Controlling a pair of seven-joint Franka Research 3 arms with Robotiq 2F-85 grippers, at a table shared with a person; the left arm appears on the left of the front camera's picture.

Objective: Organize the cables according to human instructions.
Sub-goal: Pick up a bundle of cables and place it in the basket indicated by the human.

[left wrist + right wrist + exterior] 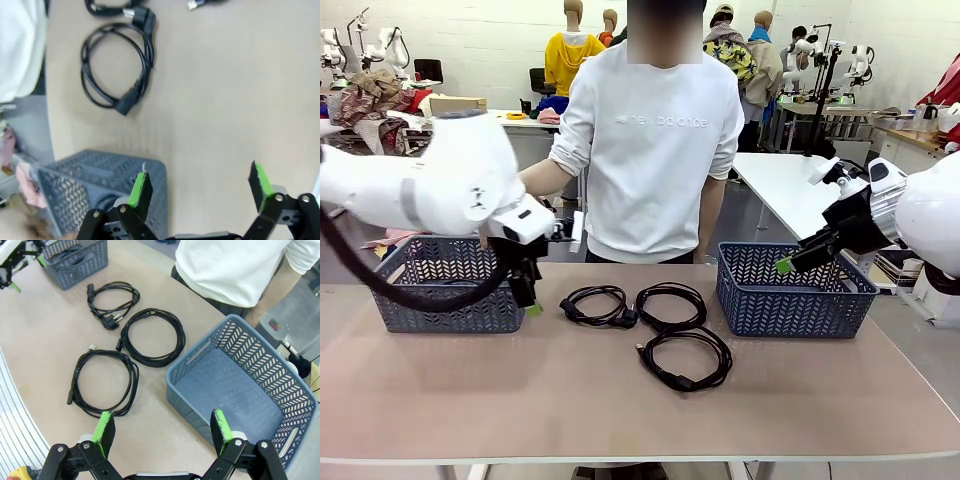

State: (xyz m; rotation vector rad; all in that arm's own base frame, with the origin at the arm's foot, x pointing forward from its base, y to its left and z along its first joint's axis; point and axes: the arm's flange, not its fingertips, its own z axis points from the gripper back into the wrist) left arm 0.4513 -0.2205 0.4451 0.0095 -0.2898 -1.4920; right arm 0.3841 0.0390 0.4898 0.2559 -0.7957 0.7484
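Three cables lie coiled mid-table between the baskets: a left one [592, 303], a middle one [670, 305] and a nearer one [685, 357]. The right wrist view shows the same three cables [112, 297] [152, 337] [105, 382]. My left gripper [528, 300] hangs open and empty at the right front corner of the left basket [445, 285]. In its own view the left gripper [200, 187] stands beside the basket [100, 185], with one coil [117, 70] farther off. My right gripper [788, 264] is open and empty above the right basket [795, 300]; its own view shows the gripper [162, 432] over the basket's near rim [175, 380].
A person in a white sweatshirt [655, 150] stands at the far table edge between the baskets. The left basket [75, 260] seems to hold something dark. Bare tabletop [470, 390] runs along the front edge.
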